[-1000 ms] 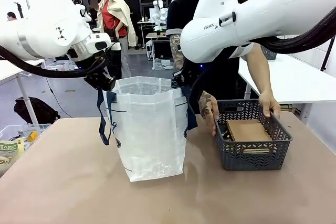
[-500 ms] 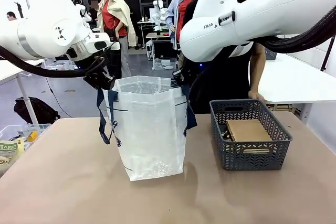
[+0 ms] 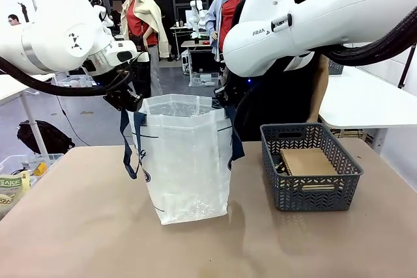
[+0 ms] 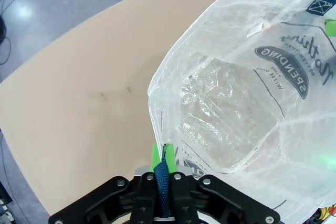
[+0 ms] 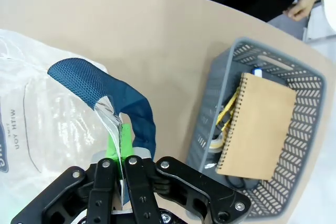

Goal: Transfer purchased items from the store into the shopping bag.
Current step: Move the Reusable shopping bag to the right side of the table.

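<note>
shopping bag (image 3: 189,161) stands upright on the surface (image 3: 71,226), left of the middle, translucent white with dark print on its side. left claw (image 3: 132,101) is clenched on the bag's top edge at the left. in the left wrist view its green pads pinch the left strap (image 3: 127,148) and the plastic rim together. right claw (image 3: 222,99) is clamped the same way on the opposite edge, gripping the right strap (image 5: 105,85) and a fold of plastic — the bag's mouth gapes wide between the two.

grey basket (image 3: 309,193) sits on the surface to the right of the bag, apart from it. inside lies a tan spiral notebook (image 3: 307,161), with a yellow item (image 5: 224,113) and something dark tucked beside it along the wall nearer the bag. a person (image 3: 287,89) in black stands at the far side behind the basket, one hand (image 5: 300,8) clear of it.
</note>
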